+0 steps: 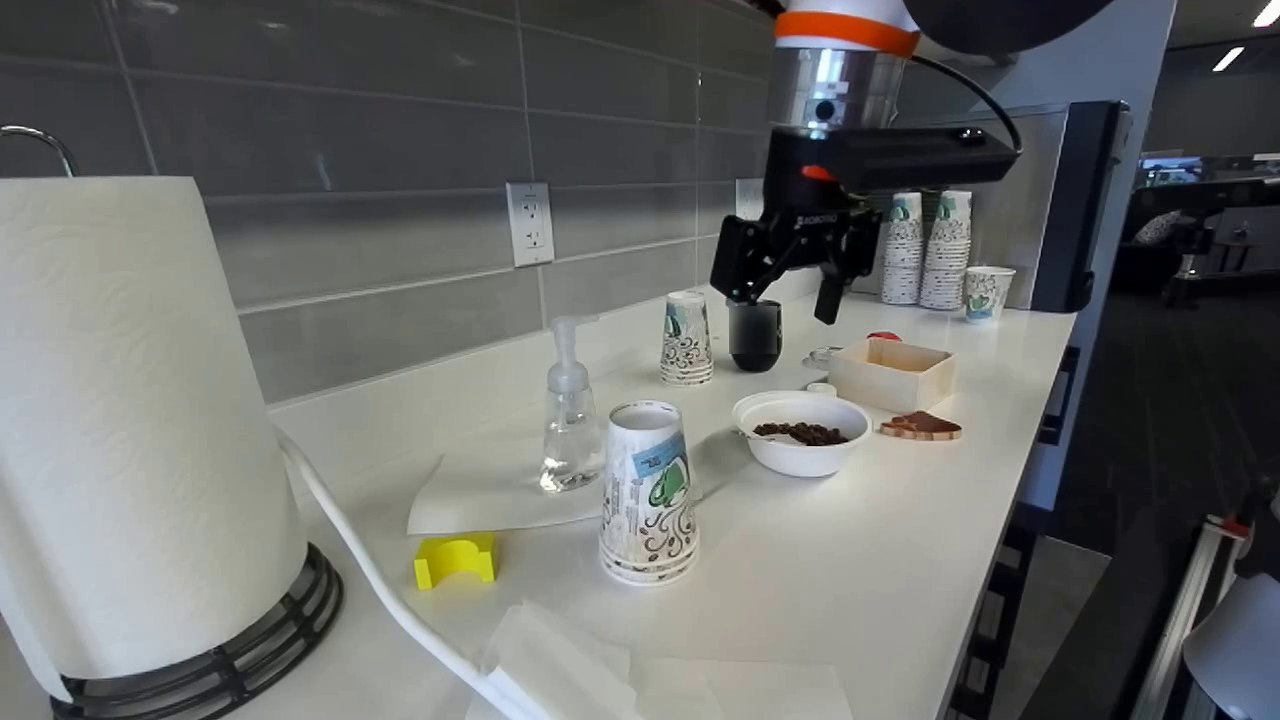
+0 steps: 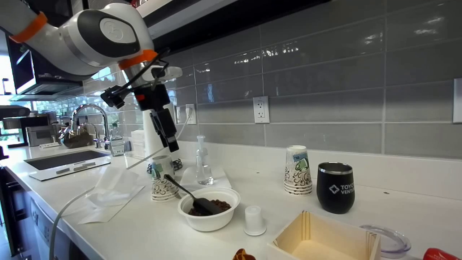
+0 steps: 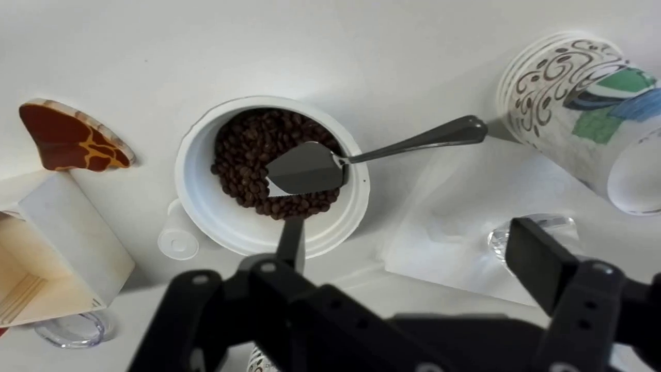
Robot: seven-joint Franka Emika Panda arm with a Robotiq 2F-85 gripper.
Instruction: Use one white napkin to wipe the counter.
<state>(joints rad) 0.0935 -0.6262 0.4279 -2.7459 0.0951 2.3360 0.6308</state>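
Gripper point(image 3: 415, 253) is being held spread wide, nothing gripped. Napkin point(image 2: 115, 187) is being judged light, limp, tear-prone; gentle pinch is being advised at its raised fold.

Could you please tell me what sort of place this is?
Probably a shared kitchen or kitchenette, perhaps in an office. A sink is set into the long counter, which also bears a paper towel roll and several stacks of paper cups.
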